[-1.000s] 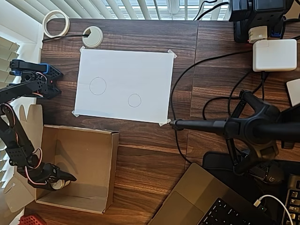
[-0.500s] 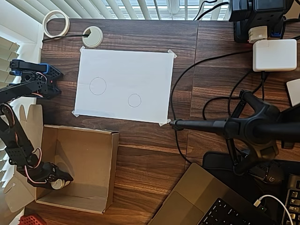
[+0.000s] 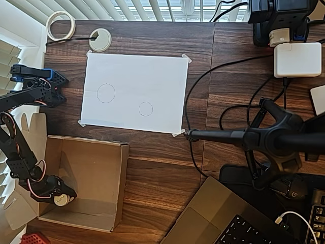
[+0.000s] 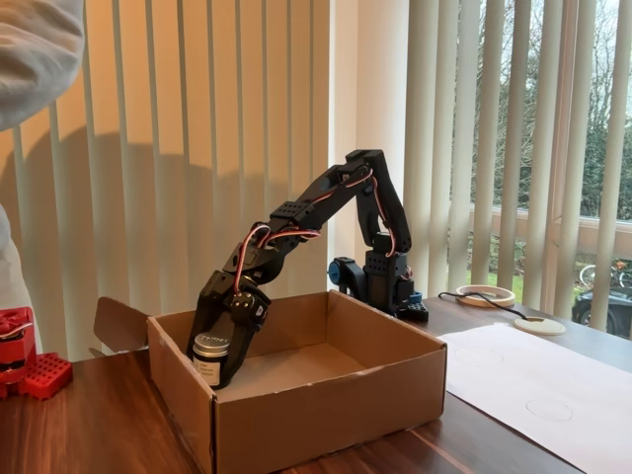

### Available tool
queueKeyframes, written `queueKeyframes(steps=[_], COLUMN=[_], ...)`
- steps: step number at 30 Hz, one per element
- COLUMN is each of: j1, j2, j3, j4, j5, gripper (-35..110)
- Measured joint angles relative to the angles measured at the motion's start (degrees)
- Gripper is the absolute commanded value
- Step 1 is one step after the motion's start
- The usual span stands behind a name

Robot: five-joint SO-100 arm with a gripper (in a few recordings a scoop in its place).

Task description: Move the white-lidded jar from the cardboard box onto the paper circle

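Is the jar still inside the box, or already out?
Inside. The white-lidded jar stands upright between the gripper fingers, within the cardboard box walls.

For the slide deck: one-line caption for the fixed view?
Black arm reaching into the cardboard box, gripper around the white-lidded jar near the box's left wall.
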Motion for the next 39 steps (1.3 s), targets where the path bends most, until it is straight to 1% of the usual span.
queueKeyframes(steps=[10,14,18,21,26,30,35,39], j1=[-3.25,-4.31,-5.98,-8.7,-16.79,-25.14,-36.83,-46.76], j2=[3.34,6.86,9.67,12.48,18.28,22.59,28.13,32.96], j3=[0.18,-0.7,-5.62,-10.28,-16.17,-16.17,-14.68,-6.5], j4=[0.35,3.87,7.73,11.51,17.67,19.07,18.98,16.17], j5=[4.57,5.71,8.09,13.36,25.14,31.38,34.72,34.8], gripper=[0,0,0,0,0,0,0,0])
